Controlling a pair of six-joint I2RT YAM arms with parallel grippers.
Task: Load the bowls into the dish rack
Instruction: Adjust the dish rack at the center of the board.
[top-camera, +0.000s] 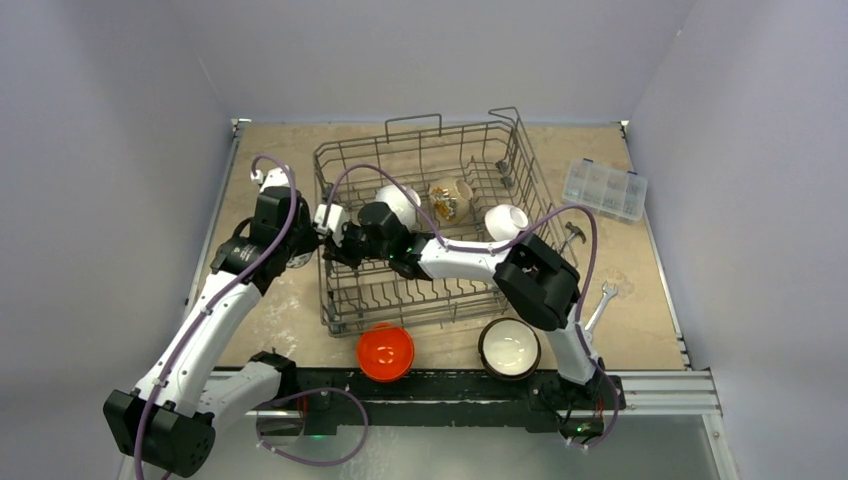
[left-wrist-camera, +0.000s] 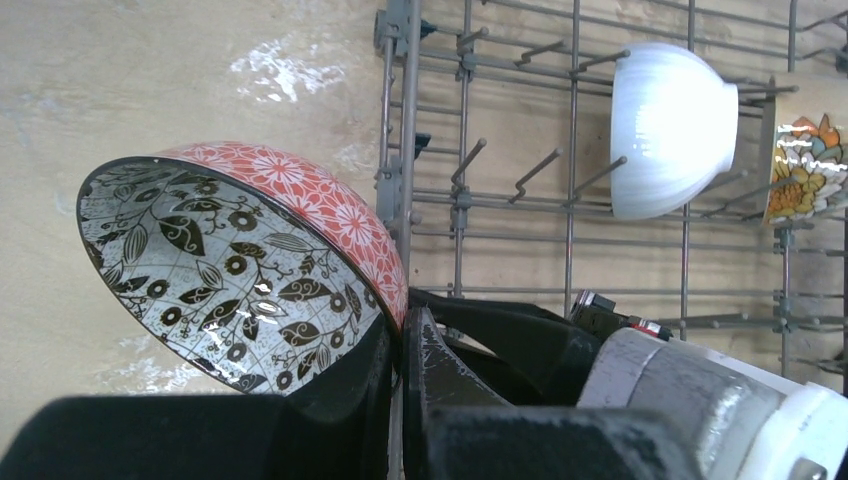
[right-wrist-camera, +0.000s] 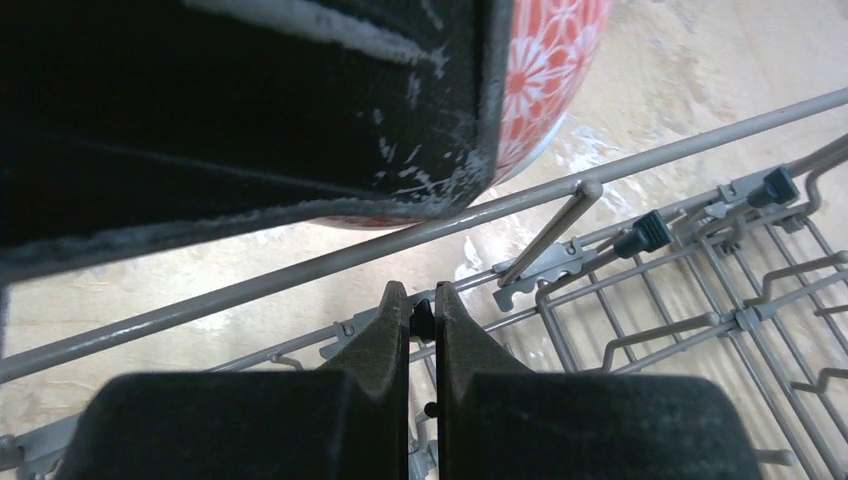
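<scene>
Red-patterned bowl, rim pinched in left gripper, beside dish rack

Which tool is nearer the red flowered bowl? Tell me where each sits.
Left. The left tool grips the bowl by its rim, outside the rack; the right tool sits shut just inside the rack wall, beside it.

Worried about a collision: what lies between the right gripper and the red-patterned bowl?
The dish rack's side wire crosses between right gripper and red-patterned bowl, in the right wrist view.
</scene>
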